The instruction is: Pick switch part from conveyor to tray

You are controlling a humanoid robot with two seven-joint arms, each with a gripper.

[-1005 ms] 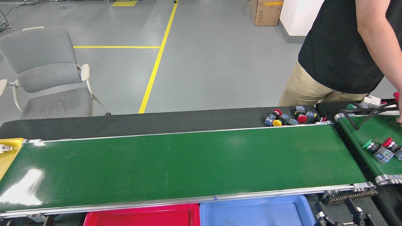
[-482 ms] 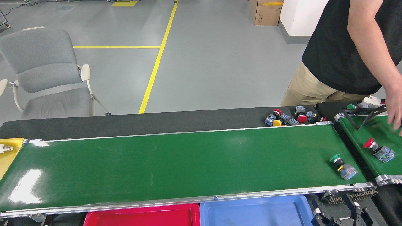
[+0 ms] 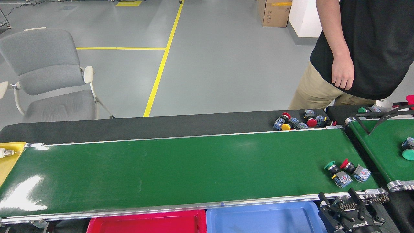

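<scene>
Two switch parts lie near the right end of the wide green conveyor [image 3: 181, 168]: one with a green cap [image 3: 336, 173] and one with a red cap [image 3: 354, 170], side by side. My right gripper [image 3: 337, 196] rises at the bottom right, just below the conveyor's front rail and under these two parts. Its black fingers [image 3: 323, 198] stand spread with nothing between them. A red tray [image 3: 145, 223] and a blue tray [image 3: 265, 220] sit below the front rail. My left gripper is out of view.
A narrower green belt [image 3: 378, 142] at the right carries another green-capped part [image 3: 408, 151]. Loose switch parts [image 3: 302, 122] lie on the black table behind. A person [image 3: 362, 48] stands at the back right. A yellow tray [image 3: 8, 161] is at the left end, with a chair [image 3: 48, 74] behind it.
The green-capped part rode left along the conveyor and the red-capped one dropped onto it from the narrow belt. My right gripper moved further into view. The person's arm pulled back.
</scene>
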